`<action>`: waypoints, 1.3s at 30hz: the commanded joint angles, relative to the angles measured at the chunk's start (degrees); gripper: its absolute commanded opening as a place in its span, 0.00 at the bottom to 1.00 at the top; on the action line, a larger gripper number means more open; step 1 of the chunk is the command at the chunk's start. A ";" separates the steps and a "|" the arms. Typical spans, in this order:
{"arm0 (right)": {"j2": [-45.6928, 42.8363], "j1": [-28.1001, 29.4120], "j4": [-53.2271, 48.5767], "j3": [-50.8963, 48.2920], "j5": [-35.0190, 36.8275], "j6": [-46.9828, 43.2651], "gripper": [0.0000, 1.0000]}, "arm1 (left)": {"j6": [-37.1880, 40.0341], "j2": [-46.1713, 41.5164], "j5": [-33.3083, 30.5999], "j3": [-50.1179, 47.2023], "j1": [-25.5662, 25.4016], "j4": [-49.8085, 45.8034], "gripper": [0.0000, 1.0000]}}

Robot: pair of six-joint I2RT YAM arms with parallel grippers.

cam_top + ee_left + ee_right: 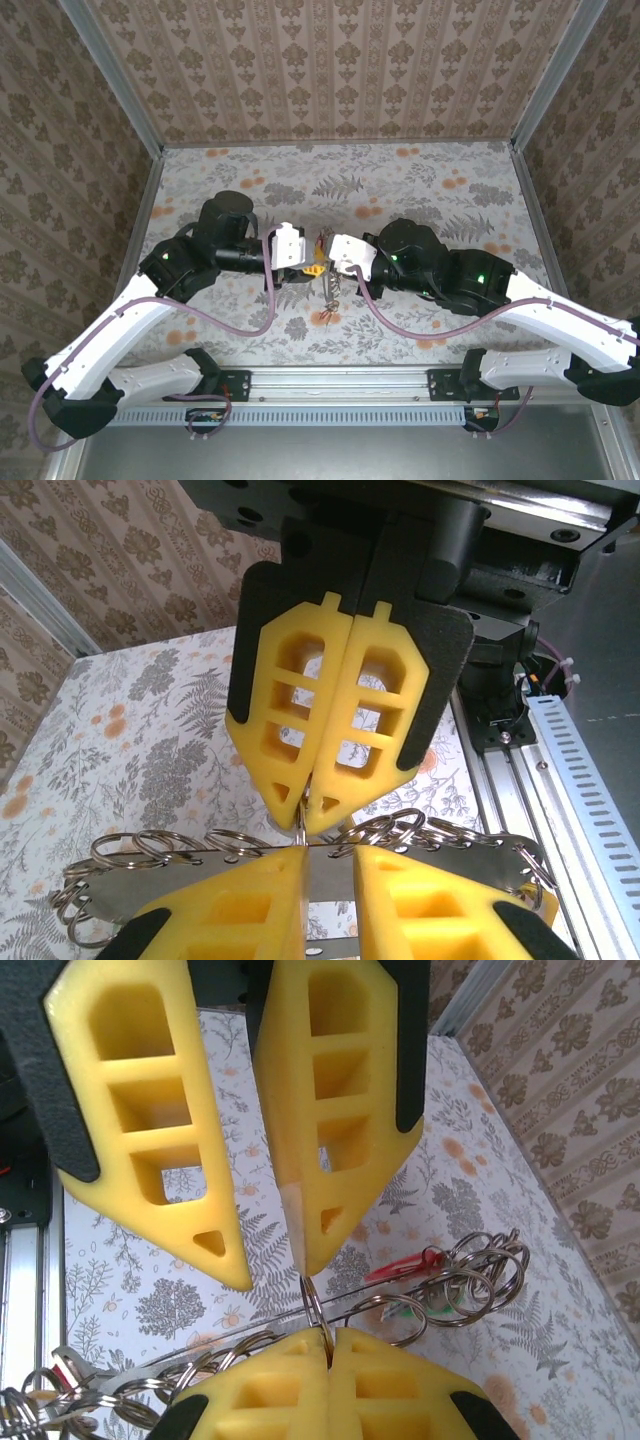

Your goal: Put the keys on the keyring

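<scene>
The keyring (470, 865) is a flat grey metal band with small holes, carrying several split rings, and it hangs between the two arms (328, 285). My right gripper (330, 1335) is shut on one split ring (318, 1305), which stands upright from its tips. My left gripper (330, 852) faces it from the other side, its fingers (225, 1250) a narrow gap apart with nothing held between them. The ring's top touches one left fingertip. Keys with a red tag (405, 1265) and a green tag (408, 1310) hang among the rings to the right.
A flowered cloth (400, 180) covers the table. Patterned walls enclose it on three sides. An aluminium rail (340, 382) holding both arm bases runs along the near edge. Both arms meet over the table's middle.
</scene>
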 commanded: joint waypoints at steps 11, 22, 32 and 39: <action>-1.74 -0.54 2.74 0.59 -2.83 1.98 0.00 | -0.46 0.21 -2.91 -0.23 -1.27 3.86 0.21; -1.99 -0.54 3.07 0.53 -2.73 1.96 0.00 | -0.01 0.63 -3.42 0.33 -1.63 2.58 0.18; -1.88 -0.63 3.79 0.31 -2.75 1.39 0.00 | -0.76 0.56 -3.07 -0.54 -2.44 3.88 0.00; -4.37 -0.62 6.18 -2.89 -6.63 1.45 0.07 | -8.95 -4.24 6.01 -7.08 -0.14 16.66 0.00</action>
